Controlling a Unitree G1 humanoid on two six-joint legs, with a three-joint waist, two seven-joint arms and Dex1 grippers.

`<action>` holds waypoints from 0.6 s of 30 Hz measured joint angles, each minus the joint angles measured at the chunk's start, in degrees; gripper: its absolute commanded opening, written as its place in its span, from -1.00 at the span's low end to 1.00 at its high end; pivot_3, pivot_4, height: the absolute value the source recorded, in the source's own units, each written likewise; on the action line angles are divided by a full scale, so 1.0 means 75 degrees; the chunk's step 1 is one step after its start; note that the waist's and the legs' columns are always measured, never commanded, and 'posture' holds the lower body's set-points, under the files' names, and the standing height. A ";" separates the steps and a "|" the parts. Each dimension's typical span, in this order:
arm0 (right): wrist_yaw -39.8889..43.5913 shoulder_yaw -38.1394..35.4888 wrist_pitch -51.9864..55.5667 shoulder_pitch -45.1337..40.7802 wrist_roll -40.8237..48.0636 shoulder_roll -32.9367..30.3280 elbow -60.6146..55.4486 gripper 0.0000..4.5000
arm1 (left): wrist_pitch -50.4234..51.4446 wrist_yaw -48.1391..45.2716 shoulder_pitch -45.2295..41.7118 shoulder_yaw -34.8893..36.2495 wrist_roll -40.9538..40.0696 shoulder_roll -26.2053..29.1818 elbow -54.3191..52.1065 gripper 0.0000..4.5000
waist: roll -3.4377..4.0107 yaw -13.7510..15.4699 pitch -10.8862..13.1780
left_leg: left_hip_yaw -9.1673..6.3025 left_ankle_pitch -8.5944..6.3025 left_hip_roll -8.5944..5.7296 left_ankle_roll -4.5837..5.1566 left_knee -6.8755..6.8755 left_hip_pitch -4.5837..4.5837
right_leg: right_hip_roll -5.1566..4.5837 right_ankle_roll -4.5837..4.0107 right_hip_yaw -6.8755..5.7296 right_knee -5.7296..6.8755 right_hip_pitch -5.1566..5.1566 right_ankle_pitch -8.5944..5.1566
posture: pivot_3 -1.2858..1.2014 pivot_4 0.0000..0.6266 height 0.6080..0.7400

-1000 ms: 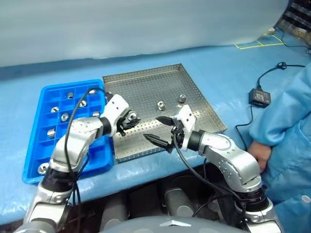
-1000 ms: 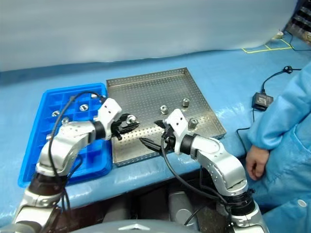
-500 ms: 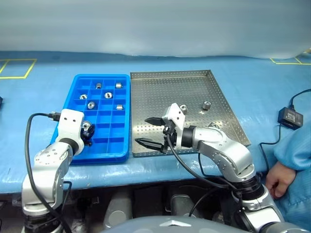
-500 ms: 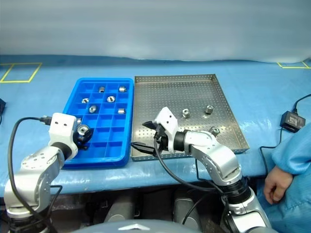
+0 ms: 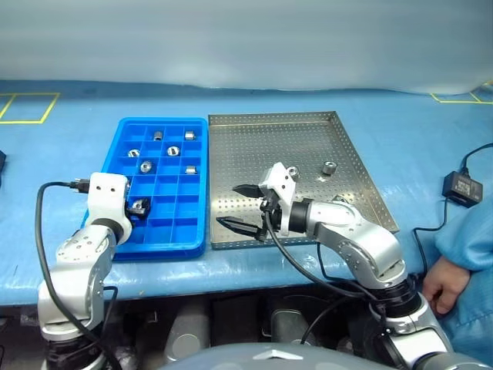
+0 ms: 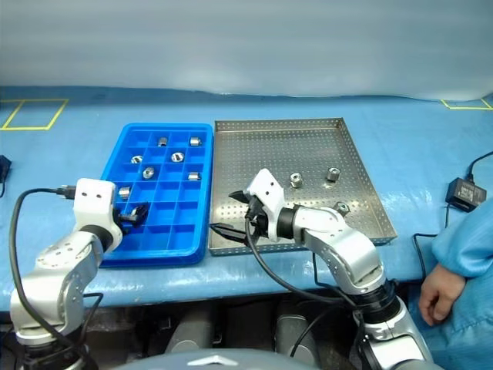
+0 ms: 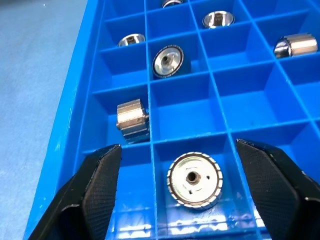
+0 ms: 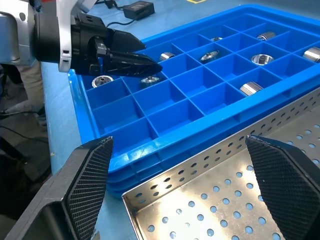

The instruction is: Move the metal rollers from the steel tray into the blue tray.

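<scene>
1. Plainly, the metal rollers (image 7: 194, 179) are short, shiny silver cylinders with ribbed sides and a dark hole in the middle – some stand on end, some lie on their sides.
2. Most of them sit in separate compartments of the blue tray (image 5: 123, 237), a bright blue plastic grid lying on the blue table cover (image 5: 69, 116) just left of the steel tray (image 5: 254, 146), the two rims close beside each other.
3. The steel tray is grey metal with a dotted, perforated floor and a low rim; a few rollers are on its floor towards the right side, one standing near the far right part (image 5: 329, 167), another partly hidden behind the right arm.
4. The left gripper (image 7: 187, 200) hangs over the near-left corner of the blue tray with its black fingers (image 7: 97, 185) spread apart – a roller lies face-up in the compartment between them, and neither finger touches it.
5. The right gripper (image 5: 240, 208) hovers over the near-left part of the steel tray, pointing towards the blue tray, its two black fingers wide apart and holding nothing
6. A person's hand (image 5: 441, 284) in a light blue sleeve rests at the table's near right edge
</scene>
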 measured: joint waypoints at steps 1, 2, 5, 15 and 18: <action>-0.0075 0.0000 0.0000 0.0003 -0.0057 -0.0004 -0.0010 1.00 | -0.0179 -0.0067 -0.0068 0.0007 -0.0140 -0.0106 0.0002 0.70 | 0.0000 -0.0006 0.0000 | 0.0001 0.0000 0.0000 0.0000 0.0000 0.0000 | 0.0000 0.0000 0.0000 0.0000 -0.0001 0.0000 | 0.09 -0.52 1.00; -0.0218 0.0000 0.0000 0.0006 -0.0160 -0.0001 -0.0011 1.00 | -0.0376 -0.0208 -0.0134 0.0006 -0.0305 -0.0185 0.0003 0.70 | 0.0000 -0.0011 0.0000 | 0.0004 0.0000 -0.0003 0.0000 -0.0001 -0.0001 | 0.0002 -0.0001 -0.0001 0.0000 -0.0001 0.0000 | 0.09 -0.52 1.00; -0.0865 -0.0035 0.0068 -0.0033 -0.0552 0.0144 0.0121 1.00 | -0.0903 -0.0788 -0.0181 -0.0341 -0.0712 -0.0096 0.0003 0.70 | 0.0000 -0.0045 0.0000 | 0.0015 0.0000 -0.0003 0.0000 -0.0002 0.0000 | 0.0005 -0.0004 -0.0001 0.0002 -0.0003 -0.0001 | 0.07 -0.52 1.00; -0.4836 -0.1657 0.1266 -0.1417 -0.1978 0.2455 0.2416 1.00 | -0.2685 -0.2496 -0.0762 -0.2420 -0.1142 0.0640 0.1149 0.70 | 0.0005 -0.0219 0.0000 | 0.0032 0.0001 -0.0002 0.0000 -0.0005 -0.0013 | 0.0011 -0.0016 -0.0001 0.0000 -0.0013 0.0007 | 0.02 -0.52 1.00; -0.5227 -0.1788 0.1065 -0.1686 -0.2241 0.2648 0.3138 1.00 | -0.2921 -0.2726 -0.0995 -0.2666 -0.1247 0.0637 0.1417 0.70 | 0.0006 -0.0338 0.0000 | 0.0037 -0.0002 -0.0005 0.0005 -0.0010 -0.0016 | 0.0009 -0.0015 0.0004 -0.0006 -0.0014 0.0009 | 0.01 -0.52 1.00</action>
